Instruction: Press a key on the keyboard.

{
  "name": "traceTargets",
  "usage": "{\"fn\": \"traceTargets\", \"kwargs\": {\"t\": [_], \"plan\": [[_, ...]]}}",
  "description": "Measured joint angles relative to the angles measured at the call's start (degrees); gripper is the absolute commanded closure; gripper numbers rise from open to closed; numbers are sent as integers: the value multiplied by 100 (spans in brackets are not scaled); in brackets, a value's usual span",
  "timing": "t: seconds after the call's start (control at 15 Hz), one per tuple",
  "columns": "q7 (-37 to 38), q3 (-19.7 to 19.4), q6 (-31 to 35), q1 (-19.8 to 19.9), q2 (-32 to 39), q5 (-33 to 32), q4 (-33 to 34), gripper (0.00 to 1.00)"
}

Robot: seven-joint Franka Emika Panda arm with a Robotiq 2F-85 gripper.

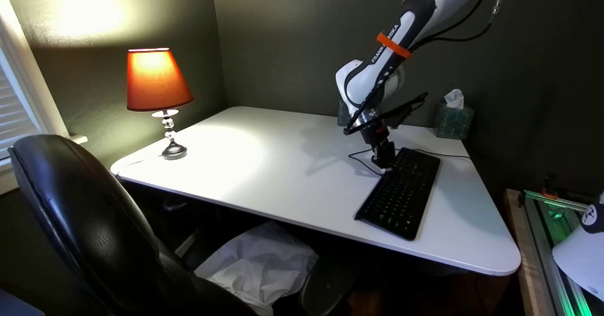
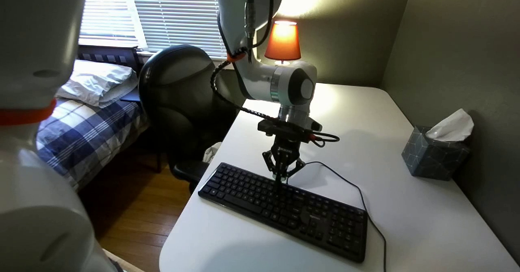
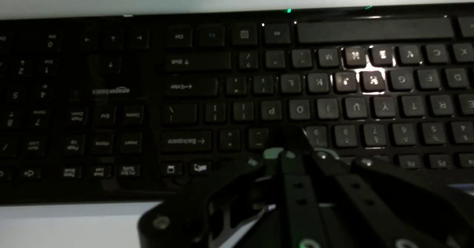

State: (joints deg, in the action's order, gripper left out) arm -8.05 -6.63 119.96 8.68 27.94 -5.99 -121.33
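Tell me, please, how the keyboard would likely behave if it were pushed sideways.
The keyboard would probably slide rather than tip, since it sits low and broad on the white desk. Being long and narrow, it may swivel if pushed near one end. The thin cable curves loosely, so it looks floppy and might drag along.

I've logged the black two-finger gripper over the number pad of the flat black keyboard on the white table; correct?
Not quite: the wrist view shows the black two-finger gripper over the main key block, by the 9 key and minus key, away from the number pad. The flat black keyboard is on the white table.
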Motion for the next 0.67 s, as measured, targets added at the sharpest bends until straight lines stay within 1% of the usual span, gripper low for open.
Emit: {"fn": "traceTargets", "kwargs": {"t": [0.2, 0.27, 0.33, 0.4, 0.6, 0.67], "plan": [[0, -2, 0, 0, -58, -10, -15, 100], [1, -3, 0, 0, -84, -22, -21, 74], [1, -4, 0, 0, -110, -31, -29, 72], [1, -5, 0, 0, -138, -34, -38, 67], [1, -7, 1, 0, -234, -42, -89, 45], [1, -8, 4, 0, -277, -43, -118, 36]]}}
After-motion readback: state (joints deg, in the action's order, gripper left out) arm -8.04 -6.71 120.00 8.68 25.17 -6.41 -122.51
